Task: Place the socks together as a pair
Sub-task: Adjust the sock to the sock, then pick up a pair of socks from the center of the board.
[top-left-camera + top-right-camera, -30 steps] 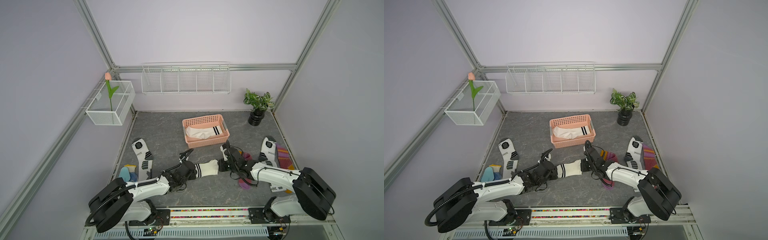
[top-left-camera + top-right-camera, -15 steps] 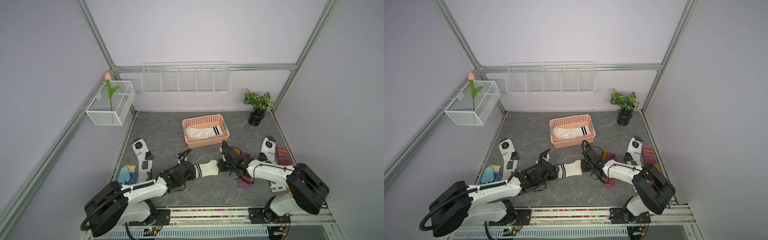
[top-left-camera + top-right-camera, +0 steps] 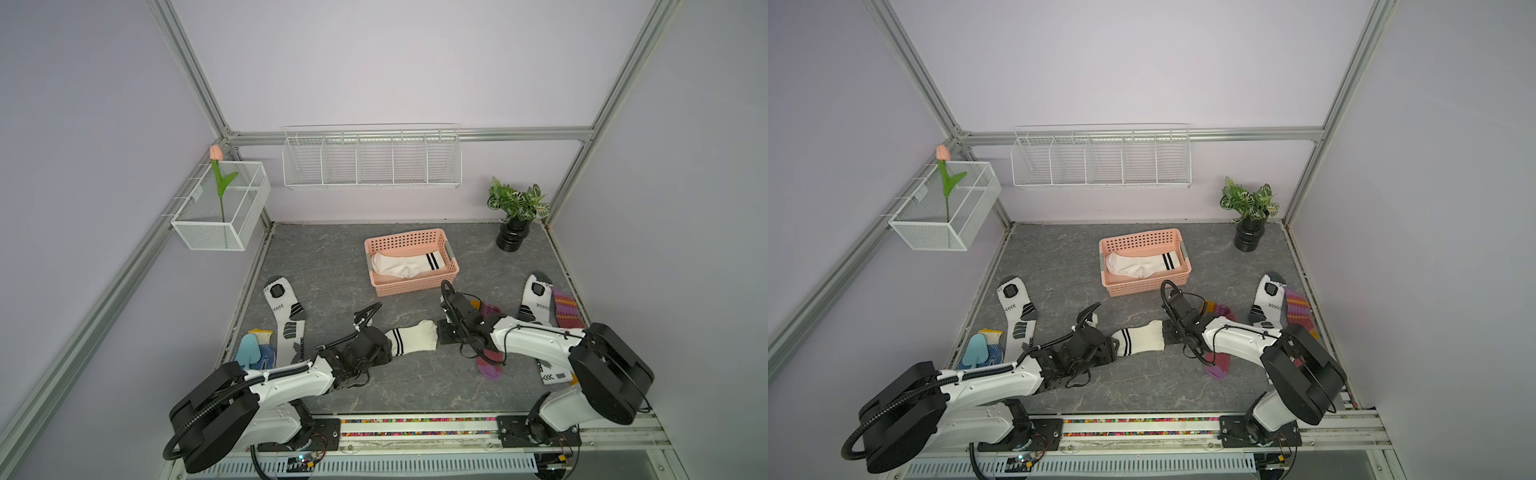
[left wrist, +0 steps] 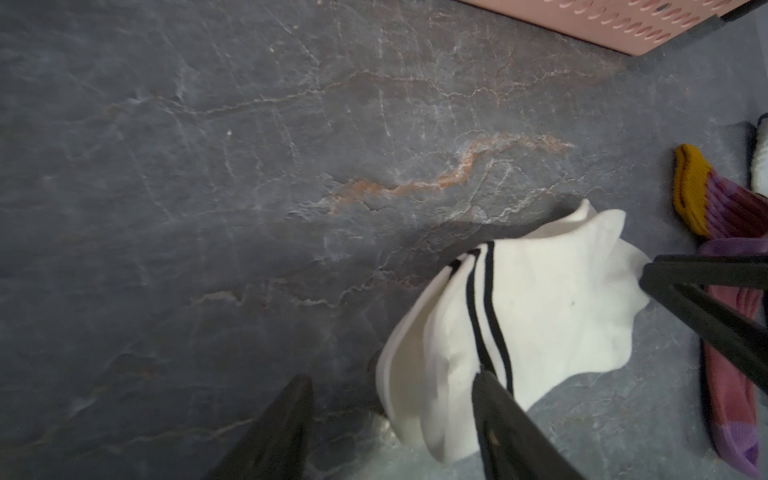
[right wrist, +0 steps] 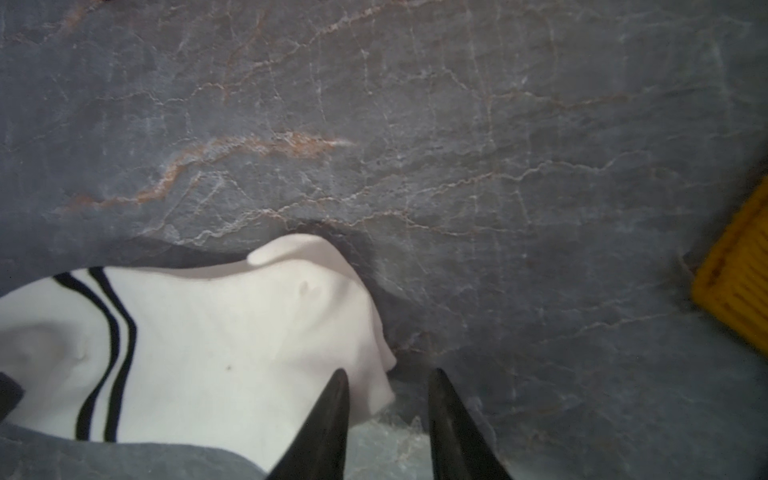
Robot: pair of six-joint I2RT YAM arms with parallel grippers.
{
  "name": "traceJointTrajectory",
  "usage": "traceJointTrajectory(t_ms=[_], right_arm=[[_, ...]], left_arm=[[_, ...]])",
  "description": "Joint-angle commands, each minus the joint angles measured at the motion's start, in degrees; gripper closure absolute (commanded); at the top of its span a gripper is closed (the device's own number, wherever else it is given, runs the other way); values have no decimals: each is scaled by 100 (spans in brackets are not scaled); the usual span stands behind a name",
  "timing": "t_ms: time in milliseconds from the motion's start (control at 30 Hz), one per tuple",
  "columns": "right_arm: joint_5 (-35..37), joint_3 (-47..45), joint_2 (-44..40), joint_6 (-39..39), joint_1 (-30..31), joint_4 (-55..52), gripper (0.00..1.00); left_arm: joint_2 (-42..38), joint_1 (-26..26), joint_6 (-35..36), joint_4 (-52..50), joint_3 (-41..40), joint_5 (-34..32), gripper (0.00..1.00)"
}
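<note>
Socks of three kinds lie across the grey table [image 3: 332, 266], and by my reading the pairing is only partly done. Toward 12 o'clock from the table's middle, the pink basket [image 3: 415, 284] holds a white striped bundle [image 3: 399, 266]; I cannot tell whether it is one sock or two. Just toward 6 o'clock from the basket, a white striped sock [image 3: 411, 340] lies flat on the table between the two arms, its black-banded cuff pointing to 9 o'clock. The left wrist view shows doubled edges at that cuff, so it may be two socks stacked, but that is uncertain. The left gripper [image 4: 392, 376] has its jaws spread, one over the cuff and one over bare table, pinching nothing. The right gripper [image 5: 389, 372], at the toe end, also has its jaws apart, with only the sock's edge reaching into the gap. The rest looks unpaired: one sports sock [image 3: 286, 316] lies at 9 o'clock and the other sports sock [image 3: 536, 299] at 3 o'clock, well apart. One maroon striped sock [image 3: 565, 309] lies just beside the latter, while the other maroon striped sock [image 3: 488, 365] sits near 4 o'clock, partly under the right arm.
</note>
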Motion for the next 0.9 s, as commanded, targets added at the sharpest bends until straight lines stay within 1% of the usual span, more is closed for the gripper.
traceJointTrajectory(t_ms=[0, 67, 167, 333, 500, 600, 667, 733, 867], right_arm=[[88, 109, 104, -71, 38, -156, 67], [104, 114, 135, -76, 37, -167, 69], [127, 130, 196, -67, 37, -199, 70], [126, 140, 254, -50, 46, -209, 71], [109, 96, 131, 2, 46, -183, 70], [107, -2, -60, 111, 41, -124, 69], [149, -92, -248, 253, 28, -80, 65], [155, -211, -449, 414, -2, -20, 63], [154, -420, -867, 813, -19, 76, 50]], left_arm=[[176, 21, -227, 231, -97, 121, 36], [263, 20, -230, 214, -56, 116, 38], [323, 20, -247, 297, -61, 133, 45], [415, 16, -278, 435, -75, 159, 64], [551, 19, -300, 616, -42, 266, 78], [502, 19, -268, 551, 9, 286, 89], [403, 19, -246, 470, 93, 324, 95], [274, 21, -201, 299, 195, 322, 99], [8, 21, -123, -119, 465, 330, 100]])
